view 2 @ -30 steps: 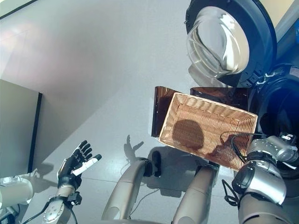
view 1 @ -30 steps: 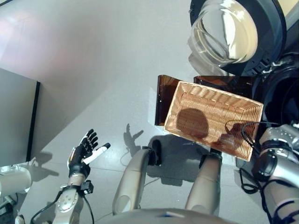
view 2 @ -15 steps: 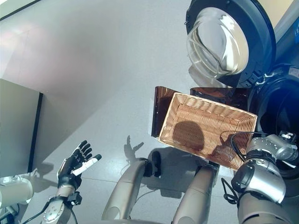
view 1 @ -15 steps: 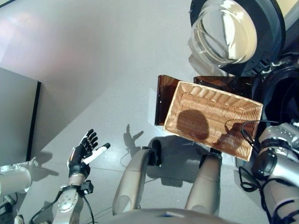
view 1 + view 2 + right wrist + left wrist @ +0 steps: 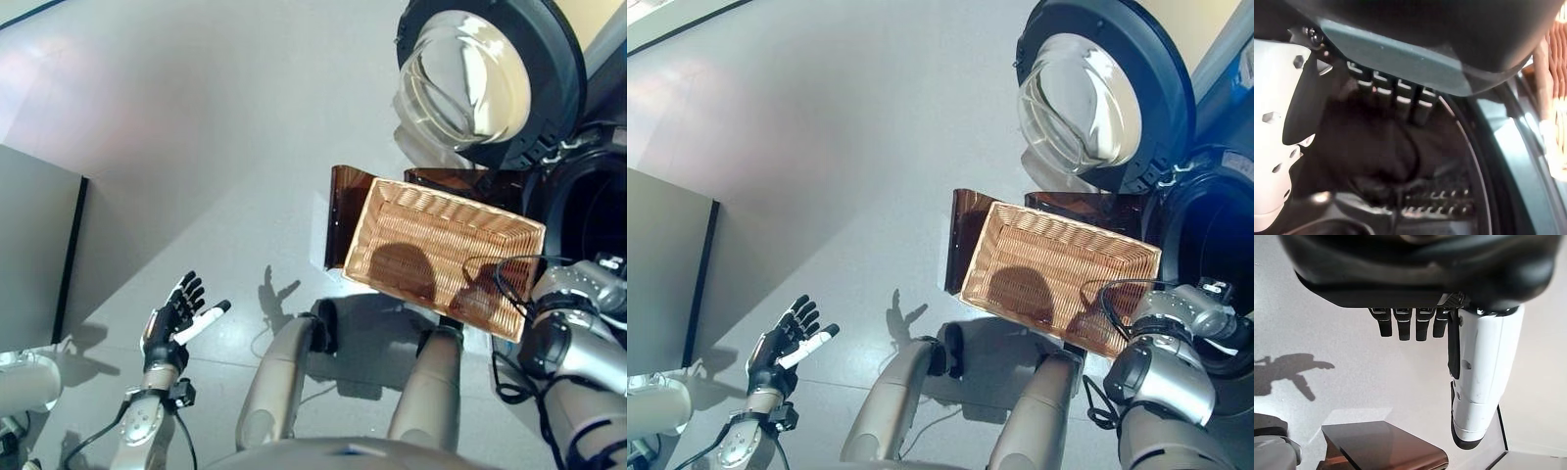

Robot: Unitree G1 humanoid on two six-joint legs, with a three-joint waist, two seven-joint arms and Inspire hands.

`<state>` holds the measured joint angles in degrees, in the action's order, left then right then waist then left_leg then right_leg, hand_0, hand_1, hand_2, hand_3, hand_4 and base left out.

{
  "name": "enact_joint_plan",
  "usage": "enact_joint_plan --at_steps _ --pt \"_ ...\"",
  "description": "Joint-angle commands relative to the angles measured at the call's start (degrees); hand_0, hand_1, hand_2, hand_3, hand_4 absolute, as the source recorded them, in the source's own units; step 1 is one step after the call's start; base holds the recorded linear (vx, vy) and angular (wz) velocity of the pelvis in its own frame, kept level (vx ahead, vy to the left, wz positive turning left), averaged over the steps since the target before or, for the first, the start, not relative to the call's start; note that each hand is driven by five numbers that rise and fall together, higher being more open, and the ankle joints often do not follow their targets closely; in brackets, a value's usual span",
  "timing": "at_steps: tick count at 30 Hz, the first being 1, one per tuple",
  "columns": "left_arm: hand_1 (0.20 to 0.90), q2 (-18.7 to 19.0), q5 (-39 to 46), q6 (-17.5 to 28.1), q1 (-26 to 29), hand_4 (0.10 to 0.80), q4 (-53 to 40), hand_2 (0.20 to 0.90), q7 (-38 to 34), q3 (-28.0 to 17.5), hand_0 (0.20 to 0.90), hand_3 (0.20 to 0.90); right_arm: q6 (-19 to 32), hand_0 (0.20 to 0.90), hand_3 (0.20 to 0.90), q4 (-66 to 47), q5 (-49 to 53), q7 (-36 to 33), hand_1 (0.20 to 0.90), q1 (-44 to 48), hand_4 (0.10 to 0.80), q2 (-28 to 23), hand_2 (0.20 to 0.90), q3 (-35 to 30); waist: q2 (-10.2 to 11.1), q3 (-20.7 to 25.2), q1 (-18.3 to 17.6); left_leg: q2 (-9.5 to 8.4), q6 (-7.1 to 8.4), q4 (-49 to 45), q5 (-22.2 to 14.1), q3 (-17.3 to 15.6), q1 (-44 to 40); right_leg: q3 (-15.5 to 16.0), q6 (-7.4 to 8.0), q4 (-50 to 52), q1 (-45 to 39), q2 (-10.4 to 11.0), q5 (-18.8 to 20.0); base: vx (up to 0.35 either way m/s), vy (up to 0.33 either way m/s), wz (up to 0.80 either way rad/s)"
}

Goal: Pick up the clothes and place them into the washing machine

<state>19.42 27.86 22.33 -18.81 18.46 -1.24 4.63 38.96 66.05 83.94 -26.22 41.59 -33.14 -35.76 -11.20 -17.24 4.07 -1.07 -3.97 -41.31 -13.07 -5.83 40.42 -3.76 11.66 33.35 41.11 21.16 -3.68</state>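
The basket [image 5: 443, 257] is tan woven wicker, rough and ribbed. The washing machine [image 5: 1205, 230] door [image 5: 1087, 103] has clear glossy glass in a dark smooth plastic ring. Dark soft cloth [image 5: 1376, 152] lies matt inside the drum. The grey floor [image 5: 225, 127] has a smooth, faint sheen.

Clearance near washer
Open door [image 5: 1104, 103] stands left of drum mouth [image 5: 1212, 230]; basket [image 5: 1058, 274] and brown stand [image 5: 965, 240] sit before it; bare floor [image 5: 823, 166] lies leftward.
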Motion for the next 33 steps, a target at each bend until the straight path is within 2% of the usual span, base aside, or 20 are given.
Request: enact_joint_plan --at_steps 1,6,14,18,25,33 --pt "0.900 3.26 1.96 4.05 -2.02 0.800 -1.94 0.900 -0.87 -5.87 0.900 0.900 8.33 0.900 0.900 -3.23 -3.29 1.61 0.900 -3.36 0.800 -4.26 0.900 2.83 1.14 3.13 -0.05 2.61 6.06 9.69 7.08 3.34 -1.09 0.27 -4.24 5.62 -1.63 -1.20 -2.25 0.000 0.000 0.00" --pt "0.900 3.25 2.19 3.99 -1.95 0.800 -1.85 0.900 -0.87 -5.54 0.900 0.900 8.38 0.900 0.900 -3.11 -3.62 0.68 0.900 -3.32 0.800 -2.03 0.900 3.18 1.64 3.26 0.08 2.73 6.06 10.72 7.28 3.51 -2.37 0.73 -4.13 4.25 -3.15 -1.27 -1.87 0.000 0.000 0.00" --pt "0.900 3.25 1.81 3.80 -1.54 0.800 -2.57 0.900 -0.57 -5.10 0.900 0.900 2.08 0.900 0.900 0.13 -9.41 -0.83 0.900 -4.01 0.800 -0.70 0.900 7.94 3.00 2.93 0.55 3.29 6.04 13.02 7.85 3.78 -5.21 2.15 -3.74 0.77 -6.61 -1.42 -0.53 0.001 -0.002 0.01" --pt "0.900 2.75 2.07 4.01 -1.65 0.800 -2.58 0.900 -0.19 -5.46 0.900 0.900 1.18 0.900 0.900 -0.90 -10.25 0.51 0.900 -5.69 0.800 2.04 0.900 9.29 4.10 2.83 0.70 3.47 6.12 14.62 8.42 3.96 -6.78 3.03 -3.46 -1.48 -8.60 -1.39 0.39 0.018 -0.016 -0.02" --pt "0.900 0.75 1.65 4.22 -1.30 0.800 -0.97 0.900 -0.05 -6.72 0.900 0.900 -2.66 0.900 0.900 2.29 -10.63 3.84 0.900 -10.79 0.800 7.30 0.900 10.90 7.20 4.27 1.60 4.39 6.80 21.28 10.75 4.78 -12.47 6.59 -2.63 -9.37 -16.42 -1.66 2.18 0.074 -0.045 0.02" --pt "0.900 -0.18 0.66 3.94 -0.72 0.800 0.66 0.900 -0.45 -6.46 0.900 0.900 -3.51 0.900 0.900 3.01 -10.50 5.08 0.900 -14.05 0.800 12.12 0.900 11.56 9.16 5.34 1.56 5.33 7.20 28.35 13.39 4.99 -19.42 9.12 -1.73 -17.18 -23.32 -2.09 5.11 0.092 -0.041 -0.01"
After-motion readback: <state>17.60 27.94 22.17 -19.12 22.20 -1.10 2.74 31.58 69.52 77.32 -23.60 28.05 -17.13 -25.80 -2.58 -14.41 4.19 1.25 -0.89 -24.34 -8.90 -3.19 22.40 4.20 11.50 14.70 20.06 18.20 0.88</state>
